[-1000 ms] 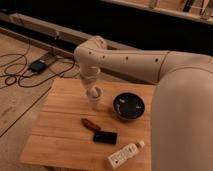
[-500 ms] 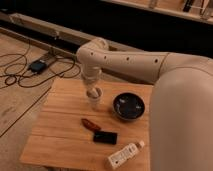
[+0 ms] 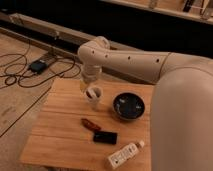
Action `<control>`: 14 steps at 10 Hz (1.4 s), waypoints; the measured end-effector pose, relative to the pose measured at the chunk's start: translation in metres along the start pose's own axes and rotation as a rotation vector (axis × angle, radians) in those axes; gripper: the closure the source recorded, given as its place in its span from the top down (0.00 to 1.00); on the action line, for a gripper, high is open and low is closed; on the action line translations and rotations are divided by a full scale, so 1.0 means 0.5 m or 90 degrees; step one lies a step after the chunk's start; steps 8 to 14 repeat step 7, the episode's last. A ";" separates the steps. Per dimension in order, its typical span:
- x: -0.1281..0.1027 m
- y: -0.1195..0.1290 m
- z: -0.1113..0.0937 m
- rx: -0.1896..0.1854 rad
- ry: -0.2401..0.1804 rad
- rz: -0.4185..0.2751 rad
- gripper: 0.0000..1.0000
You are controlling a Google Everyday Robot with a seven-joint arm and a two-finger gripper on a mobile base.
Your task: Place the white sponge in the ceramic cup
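The ceramic cup (image 3: 94, 100), small, white and glossy, stands on the wooden table (image 3: 55, 125) left of the middle. My gripper (image 3: 92, 92) hangs straight down from the white arm (image 3: 130, 60) and is well above the cup's mouth, where something dark shows. I cannot make out the white sponge for certain. I cannot tell whether it is in the gripper or in the cup.
A black bowl (image 3: 129, 106) sits right of the cup. In front lie a reddish-brown item (image 3: 90, 124), a flat black block (image 3: 105, 137) and a long white object with dark markings (image 3: 125, 155) near the front edge. Cables and a dark box (image 3: 37, 66) lie on the floor at left.
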 end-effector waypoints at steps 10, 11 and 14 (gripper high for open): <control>-0.031 -0.023 -0.057 0.034 -0.064 -0.016 0.80; -0.031 -0.023 -0.057 0.034 -0.064 -0.016 0.80; -0.031 -0.023 -0.057 0.034 -0.064 -0.016 0.80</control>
